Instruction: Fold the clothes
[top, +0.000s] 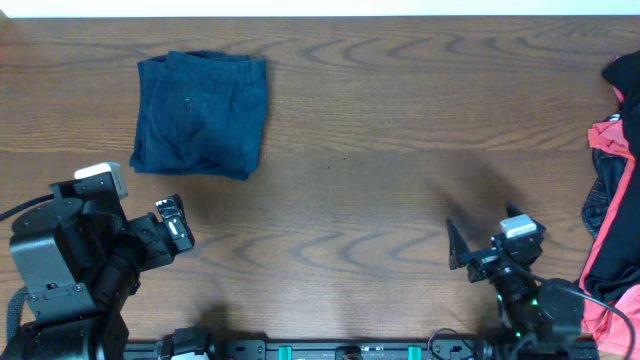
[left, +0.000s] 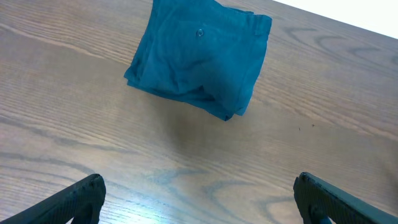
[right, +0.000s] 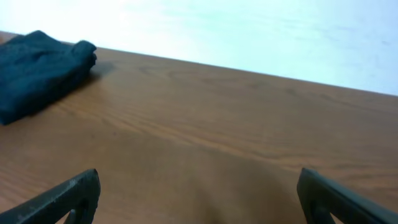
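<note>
At right edge of table (top: 380, 120), unfolded red-and-black pile (top: 612, 190) runs front-to-back, near right gripper (right: 198, 186), well apart from left gripper (left: 198, 186). Both jaws wide, empty. Blue folded shorts (top: 200, 112) sit far-left. Right arm's job, probably.

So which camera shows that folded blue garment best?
Left wrist: it shows the garment close up, with the button and folds clear. Overhead shows it whole but smaller. Right wrist catches only part, side-on at the left edge.
</note>
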